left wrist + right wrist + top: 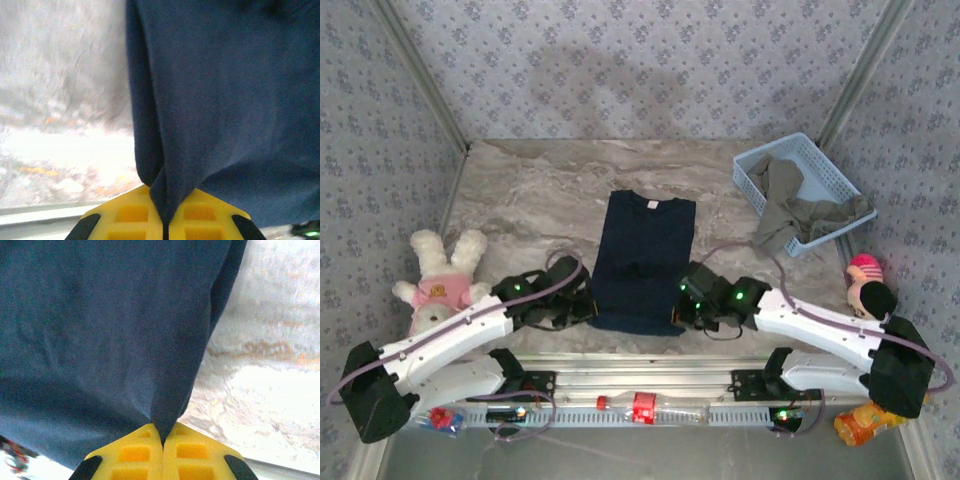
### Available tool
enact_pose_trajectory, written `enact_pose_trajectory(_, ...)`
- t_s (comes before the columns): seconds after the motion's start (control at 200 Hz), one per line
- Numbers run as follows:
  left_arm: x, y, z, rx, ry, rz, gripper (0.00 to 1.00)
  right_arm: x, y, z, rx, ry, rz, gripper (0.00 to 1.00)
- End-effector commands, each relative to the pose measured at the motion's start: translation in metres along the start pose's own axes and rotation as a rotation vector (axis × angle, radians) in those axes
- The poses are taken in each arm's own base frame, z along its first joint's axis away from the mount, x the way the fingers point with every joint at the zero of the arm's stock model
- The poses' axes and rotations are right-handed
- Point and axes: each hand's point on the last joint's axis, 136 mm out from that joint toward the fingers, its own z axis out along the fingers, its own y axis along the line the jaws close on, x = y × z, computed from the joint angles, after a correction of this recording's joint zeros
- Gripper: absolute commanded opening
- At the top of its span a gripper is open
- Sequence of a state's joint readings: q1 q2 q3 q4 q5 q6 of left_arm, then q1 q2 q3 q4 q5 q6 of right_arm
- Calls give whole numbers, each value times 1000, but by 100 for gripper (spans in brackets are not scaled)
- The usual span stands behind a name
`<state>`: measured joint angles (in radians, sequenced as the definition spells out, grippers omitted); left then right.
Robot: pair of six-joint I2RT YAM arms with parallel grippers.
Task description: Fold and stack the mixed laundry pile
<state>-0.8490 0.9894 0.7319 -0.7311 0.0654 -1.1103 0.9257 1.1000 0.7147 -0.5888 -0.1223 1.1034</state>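
The dark navy T-shirt (642, 258) is mid-table, its near end lifted, collar toward the far side, its sides folded in. My left gripper (582, 303) is at its near left corner, and in the left wrist view my left gripper (167, 217) is shut on a pinch of the navy T-shirt (225, 100). At the shirt's near right corner, my right gripper (682, 303) holds it too; the right wrist view has my right gripper (163, 440) shut on the navy T-shirt (110, 330). The grey-olive garment (790, 205) hangs over the front rim of the basket.
A light blue plastic basket (820, 165) stands at the back right. A white plush toy (440, 275) in pink lies at the left edge, another small pink and black toy (868, 285) at the right. Bottles and an orange item (865, 422) sit along the near rail.
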Motion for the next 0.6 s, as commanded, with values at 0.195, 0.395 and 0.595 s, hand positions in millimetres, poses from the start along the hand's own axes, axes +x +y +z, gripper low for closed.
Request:
enact_pose_trajectory(0.195, -130, -84, -28, 89, -154, 15, 0, -126, 33, -46, -241, -141, 160, 0)
enact_pose_trajectory(0.395, -221, -117, 11, 92, -144, 13, 1, -234, 35, -38, -244, -180, 188, 0)
enact_pose_trajectory(0.595, -309, -136, 56, 48, -90, -21, 100, -348, 13, -23, -301, -280, 269, 75)
